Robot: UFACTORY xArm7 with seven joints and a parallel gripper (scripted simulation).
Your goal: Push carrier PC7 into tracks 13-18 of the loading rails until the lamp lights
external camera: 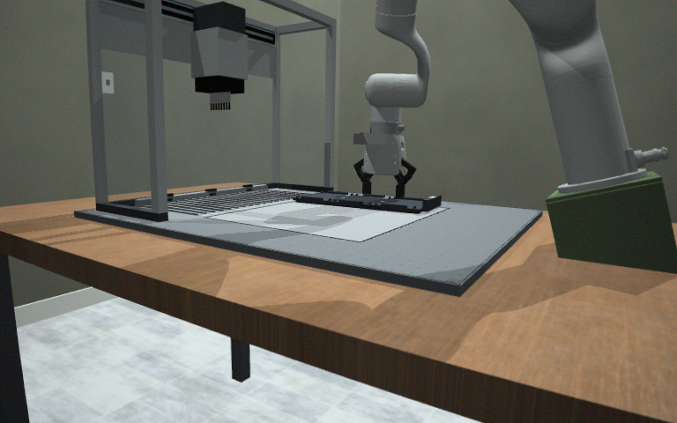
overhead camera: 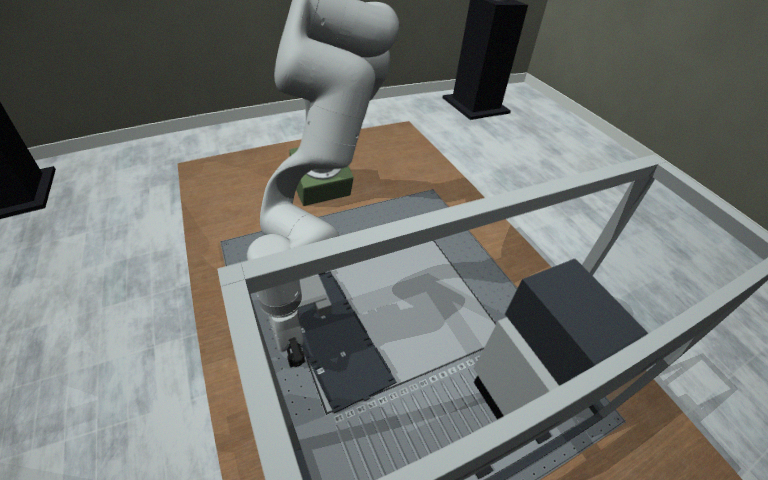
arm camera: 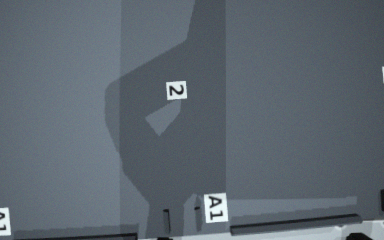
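Carrier PC7 (overhead camera: 348, 345) (external camera: 369, 201) (arm camera: 280, 100) is a flat dark plate lying on the deck just in front of the loading rails (overhead camera: 396, 424) (external camera: 224, 199). It is on the left side in the top view, short of the row of number tiles (overhead camera: 413, 387). Its top bears white labels "2" and "A1" in the wrist view. My gripper (overhead camera: 294, 355) (external camera: 383, 190) is open and empty. It is low beside the carrier's outer long edge, fingertips about level with the plate. I cannot tell whether they touch it.
A grey gantry frame (overhead camera: 430, 226) (external camera: 154, 100) spans the rails, with a dark head block (overhead camera: 572, 316) (external camera: 219, 49) hanging over the rails' other side. The grey deck (external camera: 449, 244) lies on a wooden table (external camera: 349, 319). The arm's green base block (overhead camera: 325, 186) (external camera: 613, 224) stands behind.
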